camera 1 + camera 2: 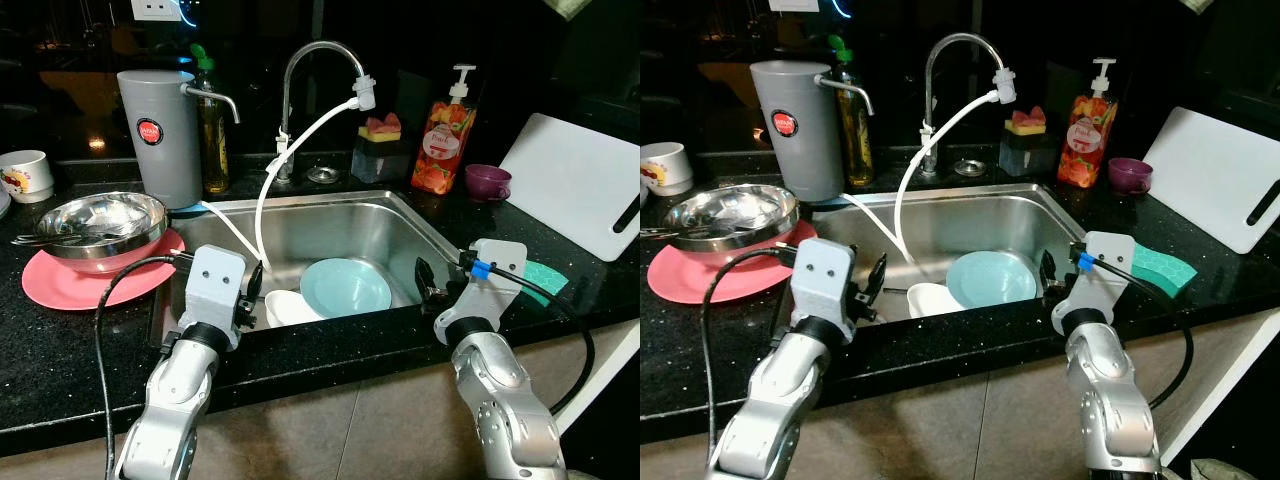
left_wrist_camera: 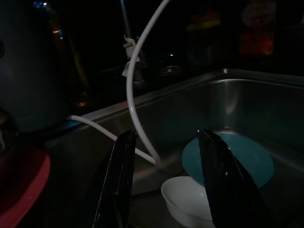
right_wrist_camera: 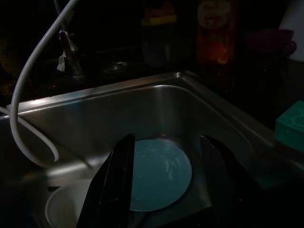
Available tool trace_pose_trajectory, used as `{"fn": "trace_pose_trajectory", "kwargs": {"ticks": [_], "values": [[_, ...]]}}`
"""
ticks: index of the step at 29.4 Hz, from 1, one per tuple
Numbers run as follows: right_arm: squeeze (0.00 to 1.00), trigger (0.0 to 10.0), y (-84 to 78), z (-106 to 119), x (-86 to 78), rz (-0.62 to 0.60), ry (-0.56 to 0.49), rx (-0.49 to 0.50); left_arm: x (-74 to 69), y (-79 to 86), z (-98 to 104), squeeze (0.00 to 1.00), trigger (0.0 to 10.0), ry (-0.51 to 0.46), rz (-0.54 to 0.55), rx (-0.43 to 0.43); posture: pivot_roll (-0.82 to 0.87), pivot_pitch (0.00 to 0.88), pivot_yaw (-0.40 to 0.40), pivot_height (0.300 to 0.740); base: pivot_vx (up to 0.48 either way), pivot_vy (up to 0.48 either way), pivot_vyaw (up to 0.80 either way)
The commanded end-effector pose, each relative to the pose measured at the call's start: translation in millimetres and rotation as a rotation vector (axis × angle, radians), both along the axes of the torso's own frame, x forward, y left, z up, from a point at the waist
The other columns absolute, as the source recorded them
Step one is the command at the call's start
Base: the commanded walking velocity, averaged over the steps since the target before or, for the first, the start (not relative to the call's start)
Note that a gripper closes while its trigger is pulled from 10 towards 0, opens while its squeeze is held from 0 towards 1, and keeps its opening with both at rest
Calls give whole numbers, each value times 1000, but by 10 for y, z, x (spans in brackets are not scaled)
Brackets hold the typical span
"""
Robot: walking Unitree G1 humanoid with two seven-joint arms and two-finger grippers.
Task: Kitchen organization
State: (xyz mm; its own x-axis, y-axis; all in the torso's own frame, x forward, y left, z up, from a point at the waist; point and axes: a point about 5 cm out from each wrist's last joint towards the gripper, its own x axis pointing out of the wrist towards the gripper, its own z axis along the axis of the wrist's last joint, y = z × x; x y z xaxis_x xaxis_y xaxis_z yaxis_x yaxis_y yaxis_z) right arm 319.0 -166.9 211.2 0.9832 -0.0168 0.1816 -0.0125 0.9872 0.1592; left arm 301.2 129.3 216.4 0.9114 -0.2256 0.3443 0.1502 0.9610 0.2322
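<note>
A round, light blue plate [image 1: 346, 286] lies in the steel sink [image 1: 330, 222] at the centre of the frame, clear of the sink's right side. Just left of it, touching its lower edge, sits a small white bowl [image 1: 291, 307], upright, at the sink's near wall. At the left of the frame a shiny metal bowl [image 1: 100, 226] rests on a flat pink plate [image 1: 70, 285] on the black tabletop [image 1: 60, 350].
</note>
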Motion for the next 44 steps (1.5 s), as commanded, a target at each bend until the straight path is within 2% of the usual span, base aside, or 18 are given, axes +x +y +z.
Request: {"fn": "trace_pose_trajectory", "kwargs": {"ticks": [1, 8, 15, 29, 44], "values": [[0, 10000, 14, 21, -25, -5, -14, 3, -1, 16, -29, 0, 10000, 19, -6, 16, 65, 71, -39, 740, 0, 0, 0], [0, 10000, 24, -31, -34, -2, 1, 4, -5, 195, -140, 0, 10000, 71, 88, -44, 76, 70, -21, 740, 0, 0, 0], [0, 10000, 30, -35, -28, 0, 4, -1, 18, 273, -163, 0, 10000, 92, 147, -128, 75, 69, -31, 740, 0, 0, 0], [0, 10000, 46, -54, -23, -4, 5, 3, 25, 252, -216, 0, 10000, 119, 128, -131, 92, 64, -13, 740, 0, 0, 0], [0, 10000, 37, -58, -27, -10, 7, 7, 33, 187, -165, 0, 10000, 100, 104, -116, 93, 67, -18, 740, 0, 0, 0]]}}
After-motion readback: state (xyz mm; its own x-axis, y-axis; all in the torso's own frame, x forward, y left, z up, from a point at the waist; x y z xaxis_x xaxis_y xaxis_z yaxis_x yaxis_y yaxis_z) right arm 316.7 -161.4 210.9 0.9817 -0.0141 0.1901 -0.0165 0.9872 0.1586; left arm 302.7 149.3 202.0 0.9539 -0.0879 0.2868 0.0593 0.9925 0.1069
